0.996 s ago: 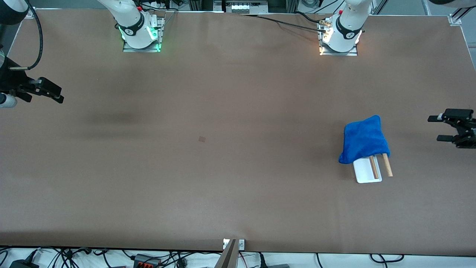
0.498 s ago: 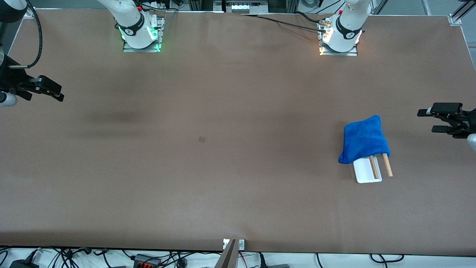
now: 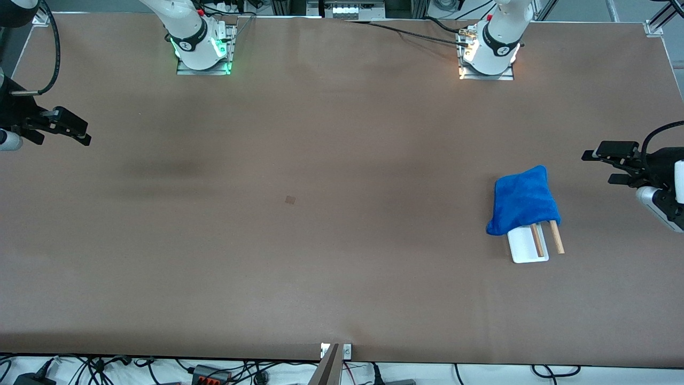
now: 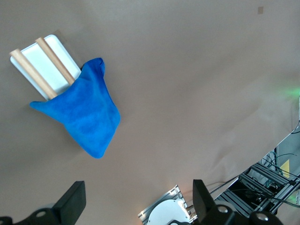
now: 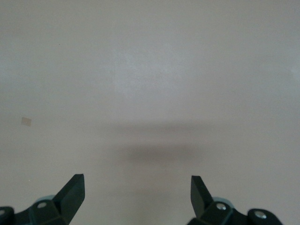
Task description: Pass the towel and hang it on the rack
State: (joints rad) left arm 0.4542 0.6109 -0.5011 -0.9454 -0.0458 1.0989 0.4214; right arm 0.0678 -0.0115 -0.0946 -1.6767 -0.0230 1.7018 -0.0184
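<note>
The bright blue towel [image 3: 522, 200] lies draped over the rack, covering its part farther from the front camera. The rack's white base [image 3: 526, 250] and the ends of its two wooden rods [image 3: 556, 238] stick out from under the towel, nearer the camera. My left gripper [image 3: 601, 167] is open and empty, in the air over the left arm's end of the table, beside the towel and apart from it. Its wrist view shows the towel [image 4: 84, 115], the rack base [image 4: 54, 65] and the rods [image 4: 30, 70] past the open gripper [image 4: 138, 187]. My right gripper [image 3: 65, 139] is open and empty over the right arm's end of the table [image 5: 137, 180].
The brown table [image 3: 320, 267] carries a small square mark [image 3: 290, 200] near its middle, also in the right wrist view [image 5: 26, 122]. The left arm's base [image 4: 168, 213] shows in the left wrist view. Cables lie along the table's edge nearest the camera.
My left gripper has shifted toward the arms' bases and a little toward the towel, staying open. The right gripper, towel and rack have not visibly moved.
</note>
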